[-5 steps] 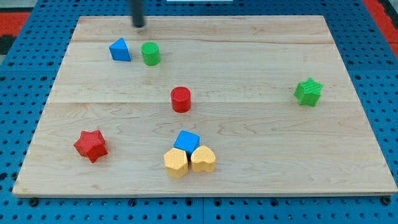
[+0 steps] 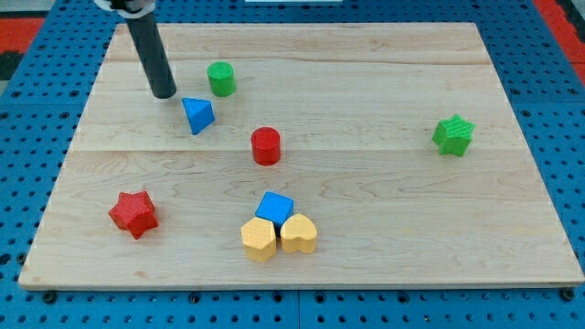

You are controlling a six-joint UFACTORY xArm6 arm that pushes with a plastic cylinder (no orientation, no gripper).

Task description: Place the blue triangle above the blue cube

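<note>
The blue triangle point(image 2: 197, 114) lies on the wooden board point(image 2: 384, 210), in its upper left part. My tip point(image 2: 164, 92) stands just up and to the left of it, close to or touching its corner. The blue cube point(image 2: 274, 206) sits low in the middle of the board, well down and to the right of the triangle. It touches two yellow blocks point(image 2: 279, 236) below it.
A green cylinder point(image 2: 220, 79) stands just above and right of the triangle. A red cylinder point(image 2: 266, 145) lies between the triangle and the cube. A red star point(image 2: 133, 214) is at lower left, a green star point(image 2: 453, 134) at right.
My tip has come down and to the left from the top edge. The blue triangle has shifted down and to the right and has turned.
</note>
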